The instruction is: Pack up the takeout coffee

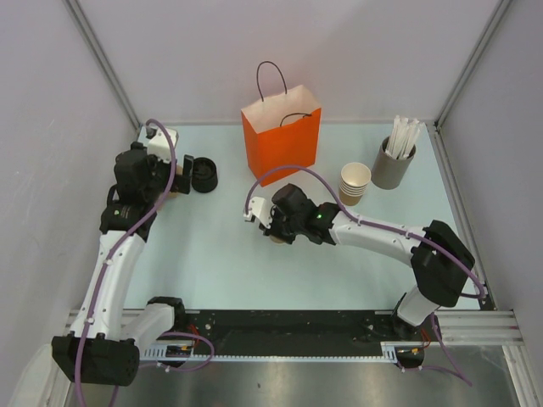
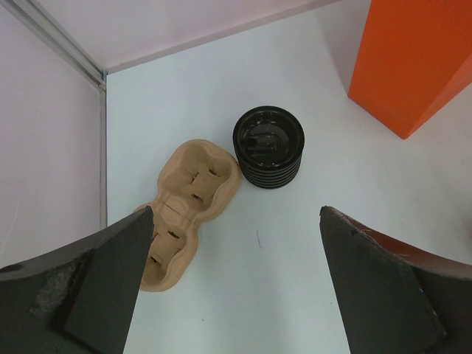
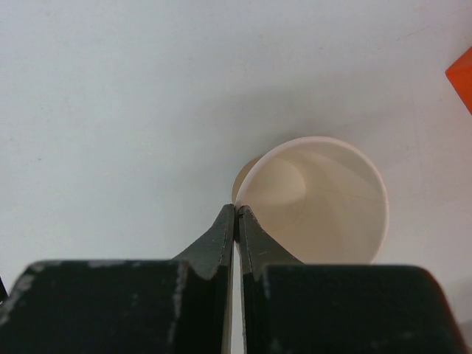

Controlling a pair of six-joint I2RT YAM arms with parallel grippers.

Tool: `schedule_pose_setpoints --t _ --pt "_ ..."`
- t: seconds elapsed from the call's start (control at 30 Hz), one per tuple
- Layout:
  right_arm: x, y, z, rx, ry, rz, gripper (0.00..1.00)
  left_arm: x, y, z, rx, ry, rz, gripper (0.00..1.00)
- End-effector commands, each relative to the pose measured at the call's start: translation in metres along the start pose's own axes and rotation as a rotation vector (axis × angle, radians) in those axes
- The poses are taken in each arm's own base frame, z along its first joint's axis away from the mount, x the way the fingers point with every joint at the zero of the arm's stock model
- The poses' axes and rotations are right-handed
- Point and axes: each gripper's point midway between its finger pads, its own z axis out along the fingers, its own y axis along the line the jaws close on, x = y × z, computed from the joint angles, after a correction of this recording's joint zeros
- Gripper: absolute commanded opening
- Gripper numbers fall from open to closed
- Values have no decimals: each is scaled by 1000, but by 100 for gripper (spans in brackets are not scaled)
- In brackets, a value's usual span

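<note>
A tan paper cup (image 3: 324, 195) with a pale rim and inside stands upright on the table. My right gripper (image 3: 237, 215) is shut on its wall at the left rim, one finger inside and one outside. In the top view the right gripper (image 1: 270, 225) covers most of the cup, mid-table in front of the bag. A stack of round black lids (image 2: 268, 146) stands at the left rear (image 1: 204, 175). My left gripper (image 2: 236, 280) (image 1: 182, 174) is open and empty, above the cup carrier just short of the lids.
An orange paper bag (image 1: 282, 140) stands open at the back centre; its corner shows in the left wrist view (image 2: 420, 59). A tan pulp cup carrier (image 2: 188, 210) lies left of the lids. A stack of tan cups (image 1: 355, 182) and a grey cylinder of white sticks (image 1: 393, 165) stand back right.
</note>
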Motion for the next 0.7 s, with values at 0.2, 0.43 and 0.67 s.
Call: schedule_pose_setpoints --t 0.2,0.43,0.67 --pt "-3 5 9 -23 -15 -12 6 -11 3 -5 -9 -51 -25 99" --pt "-2 6 10 -28 -12 -17 8 -10 2 -5 -7 -48 -23 99" --pt "-12 2 -1 -6 -44 -32 20 -9 3 -5 -10 -46 -23 100"
